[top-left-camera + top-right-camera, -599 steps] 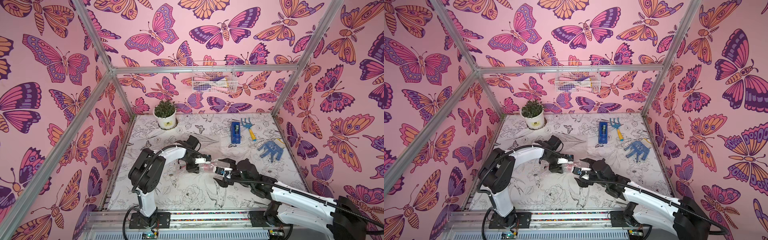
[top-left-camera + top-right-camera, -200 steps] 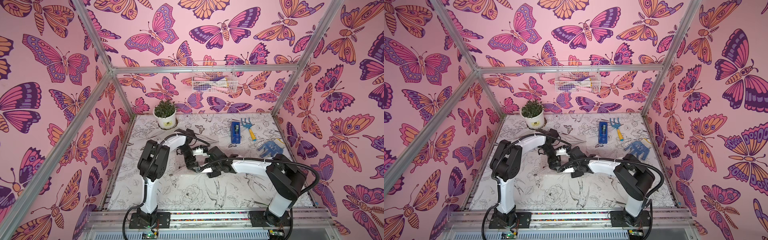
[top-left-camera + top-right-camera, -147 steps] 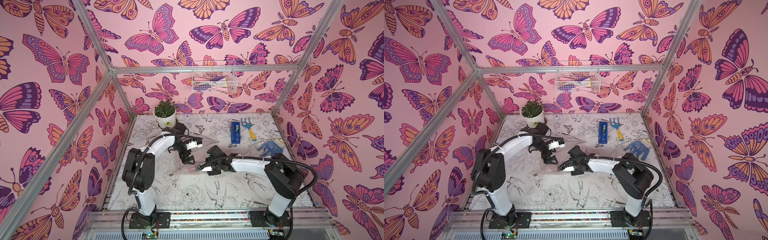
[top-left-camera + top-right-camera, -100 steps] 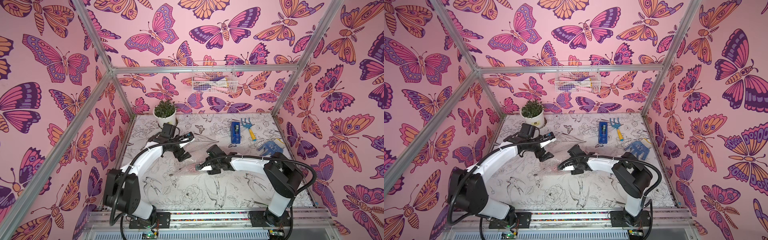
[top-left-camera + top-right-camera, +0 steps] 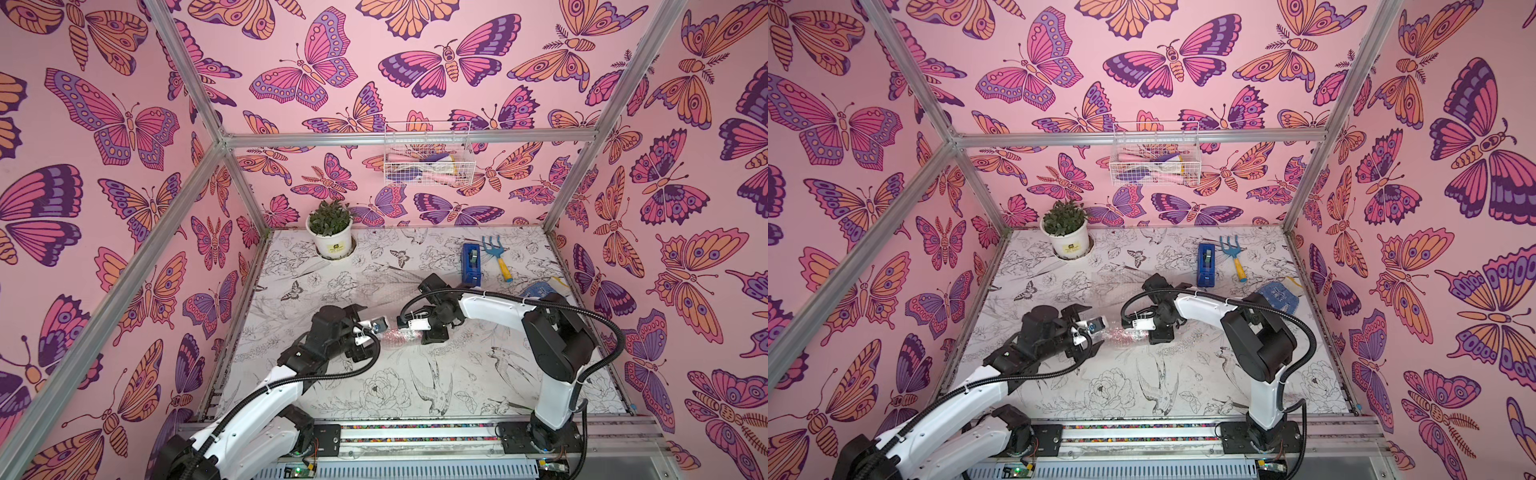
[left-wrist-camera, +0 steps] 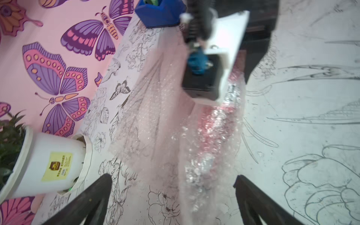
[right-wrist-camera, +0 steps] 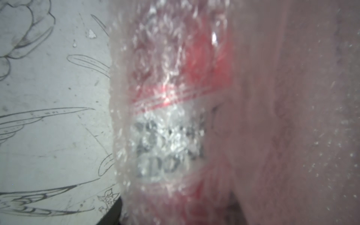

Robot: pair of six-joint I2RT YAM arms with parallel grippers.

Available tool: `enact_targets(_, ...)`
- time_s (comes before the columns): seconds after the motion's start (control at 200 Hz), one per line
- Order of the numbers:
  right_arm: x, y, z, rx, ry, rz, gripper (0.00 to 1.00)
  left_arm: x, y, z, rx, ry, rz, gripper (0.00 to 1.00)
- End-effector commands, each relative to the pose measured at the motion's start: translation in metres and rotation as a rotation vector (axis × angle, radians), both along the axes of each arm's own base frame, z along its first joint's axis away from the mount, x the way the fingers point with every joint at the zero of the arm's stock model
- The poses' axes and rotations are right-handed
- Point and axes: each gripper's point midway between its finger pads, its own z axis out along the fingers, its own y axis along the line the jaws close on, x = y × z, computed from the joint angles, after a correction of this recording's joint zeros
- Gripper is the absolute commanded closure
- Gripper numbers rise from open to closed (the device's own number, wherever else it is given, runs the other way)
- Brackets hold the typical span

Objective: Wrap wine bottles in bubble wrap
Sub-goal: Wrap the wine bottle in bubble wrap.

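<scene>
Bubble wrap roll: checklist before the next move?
1. Red bottle inside the bubble wrap: ok, colour shows through.
2. Open left gripper lined up on the roll's end: ok.
3. Firm right gripper hold on the roll: cannot tell.
4. All bubble wrap rolled up: not ok, a loose stretch lies flat on the table.
5. Blue tape dispenser off that stretch: cannot tell.

Bubble wrap (image 6: pixel 155 126) glinting, clear pebbly plastic film, bottle (image 7: pixel 181 64) glossy red underneath, table (image 5: pixel 478 374) matt printed sheet, scuffed, frame rail (image 5: pixel 415 137) brushed metal, plant pot (image 5: pixel 333 243) smooth white plastic.
</scene>
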Motion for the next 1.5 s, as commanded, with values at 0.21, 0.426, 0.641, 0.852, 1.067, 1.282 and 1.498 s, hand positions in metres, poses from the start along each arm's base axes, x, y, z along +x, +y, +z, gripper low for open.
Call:
enact_targets(0.21,-0.047,-0.03,-0.006,-0.122,0.376,-0.071,0.99,0.0,-0.045,-0.028,0.199,-0.226,-0.171,0.0)
enact_targets(0.426,-0.041,-0.027,0.004,-0.088,0.421,-0.096,0.99,0.011,-0.086,-0.053,0.237,-0.239,-0.265,0.01)
enact_targets(0.641,-0.033,-0.024,0.011,-0.05,0.421,-0.118,0.97,0.013,-0.108,-0.082,0.284,-0.204,-0.34,0.15)
enact_targets(0.852,-0.025,-0.016,0.024,0.024,0.395,-0.137,0.89,0.014,-0.106,-0.115,0.337,-0.136,-0.344,0.28)
enact_targets(1.067,-0.016,-0.009,0.033,0.105,0.353,-0.191,0.5,0.005,-0.093,-0.138,0.395,-0.001,-0.338,0.54)
enact_targets(1.282,0.001,-0.013,0.047,0.192,0.258,-0.279,0.21,-0.004,-0.069,-0.144,0.422,0.129,-0.302,0.61)
enact_targets(1.498,0.029,-0.033,0.076,0.282,-0.024,-0.38,0.01,-0.016,-0.047,-0.142,0.438,0.315,-0.273,0.65)
